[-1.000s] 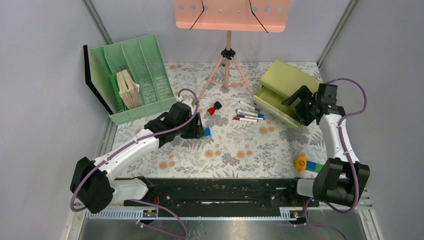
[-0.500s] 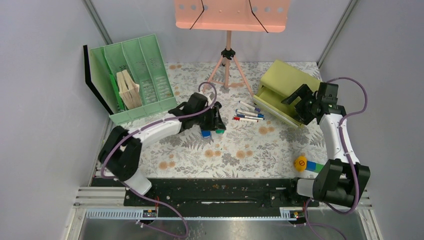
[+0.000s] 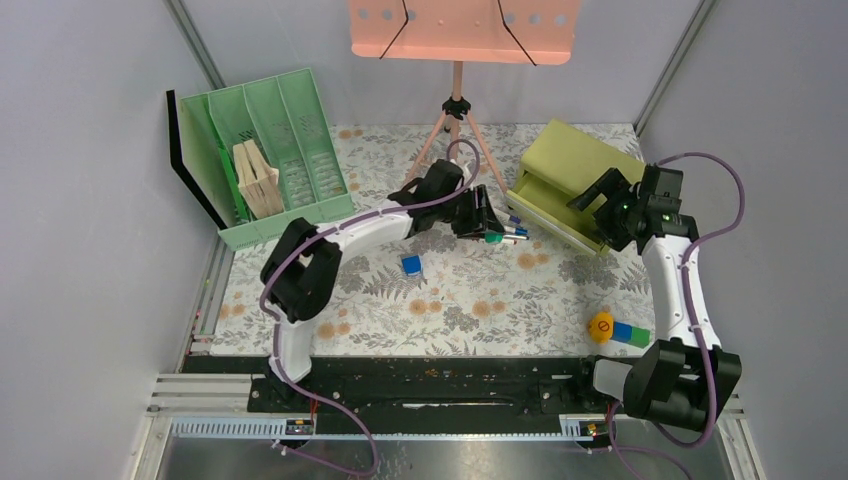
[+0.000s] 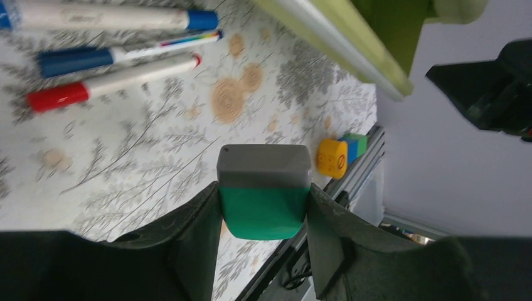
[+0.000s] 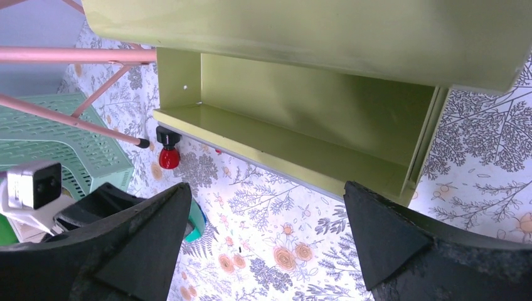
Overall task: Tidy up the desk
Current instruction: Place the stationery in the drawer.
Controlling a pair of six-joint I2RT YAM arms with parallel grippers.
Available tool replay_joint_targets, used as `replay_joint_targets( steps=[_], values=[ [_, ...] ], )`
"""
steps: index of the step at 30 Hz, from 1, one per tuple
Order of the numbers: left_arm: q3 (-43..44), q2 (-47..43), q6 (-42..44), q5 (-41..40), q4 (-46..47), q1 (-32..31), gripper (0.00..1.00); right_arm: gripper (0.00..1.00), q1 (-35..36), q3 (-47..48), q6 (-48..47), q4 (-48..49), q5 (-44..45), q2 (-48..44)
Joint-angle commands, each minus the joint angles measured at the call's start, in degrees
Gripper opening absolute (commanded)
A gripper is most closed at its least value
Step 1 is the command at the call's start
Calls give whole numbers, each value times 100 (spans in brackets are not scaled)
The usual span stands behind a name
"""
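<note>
Jaws clamped on a green-and-grey block [image 4: 263,213] — my left gripper [image 4: 263,188], hanging by the markers [image 4: 113,56]. My right gripper [image 5: 266,188] has its jaws wide apart, facing the open front of the olive drawer box [image 5: 301,94]. The desk [image 3: 470,300] spreads below — bare toward its near edge.

The desk [image 3: 480,290] shows white-grey ferns and orange flowers. The upper-left tray [image 3: 290,226] is mint green, the block [image 4: 263,194] green and grey.

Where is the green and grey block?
In the top view the block is near the middle of the desk, held in the left gripper, right beside the markers and left of the yellow-green box.
</note>
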Motion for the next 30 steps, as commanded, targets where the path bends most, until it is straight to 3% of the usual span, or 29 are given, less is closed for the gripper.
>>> replay_joint_targets(
  steps=[1,18,24,30],
  values=[
    [849,325,-399,215,326,-118,4,99,-10,282,-165,-186,198,-257],
    [2861,1469,-1560,290,1191,-279,4,99,-10,859,-398,-694,726,-282],
    [3534,1992,-2365,134,836,-272,7,99,-10,938,-409,-713,778,-240],
    [3605,2084,-2472,-243,523,-276,17,99,-10,864,-424,-707,803,-265]
  ],
)
